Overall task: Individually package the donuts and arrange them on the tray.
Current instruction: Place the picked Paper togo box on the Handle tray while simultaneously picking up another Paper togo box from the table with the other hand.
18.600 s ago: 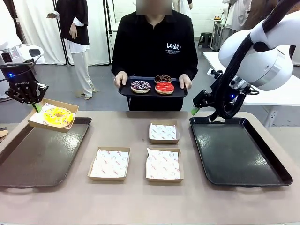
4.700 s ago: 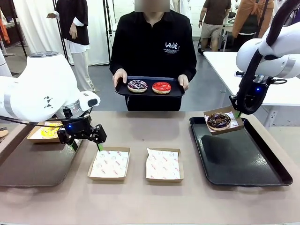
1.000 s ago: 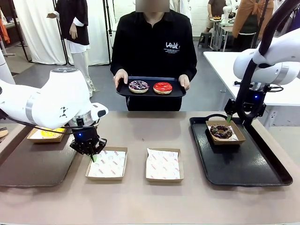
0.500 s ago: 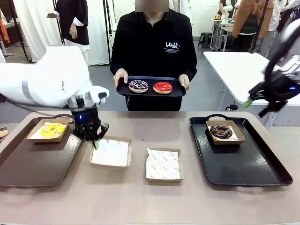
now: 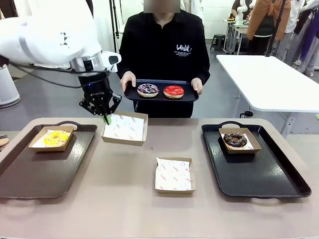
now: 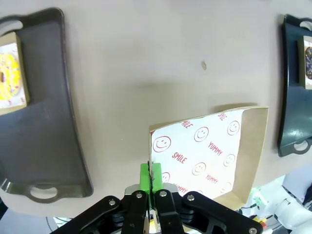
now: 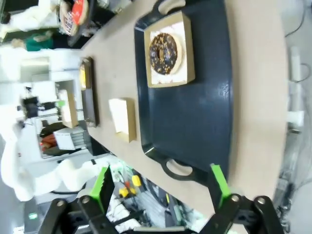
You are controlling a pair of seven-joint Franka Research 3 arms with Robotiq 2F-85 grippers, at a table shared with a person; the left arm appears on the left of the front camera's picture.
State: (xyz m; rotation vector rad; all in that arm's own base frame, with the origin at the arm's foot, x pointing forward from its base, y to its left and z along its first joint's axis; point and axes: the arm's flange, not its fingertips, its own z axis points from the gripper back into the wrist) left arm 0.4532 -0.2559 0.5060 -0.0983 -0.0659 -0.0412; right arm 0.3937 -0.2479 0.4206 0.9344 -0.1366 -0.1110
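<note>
My left gripper (image 5: pixel 106 119) is shut on the near-left rim of an empty paper-lined box (image 5: pixel 124 128) and holds it in the air over the table's far side, just below the person's tray (image 5: pixel 159 96). That tray carries the purple sprinkled donut (image 5: pixel 148 89) and the red donut (image 5: pixel 173 91). In the left wrist view the gripper (image 6: pixel 150 176) pinches the rim of the box (image 6: pixel 204 151). The yellow donut (image 5: pixel 54 138) lies boxed on the left tray (image 5: pixel 35 174). The chocolate donut (image 5: pixel 235 140) lies boxed on the right tray (image 5: pixel 259 172). My right gripper (image 7: pixel 161 187) is open, high up, off to the right of the right tray.
A second empty paper-lined box (image 5: pixel 173 174) sits on the table in the middle, near the front. The person stands at the far edge holding the tray in both hands. A white table (image 5: pixel 269 79) stands behind at the right.
My left gripper has lifted the empty box off the table and carried it up and toward the person. The right arm has left the front view.
</note>
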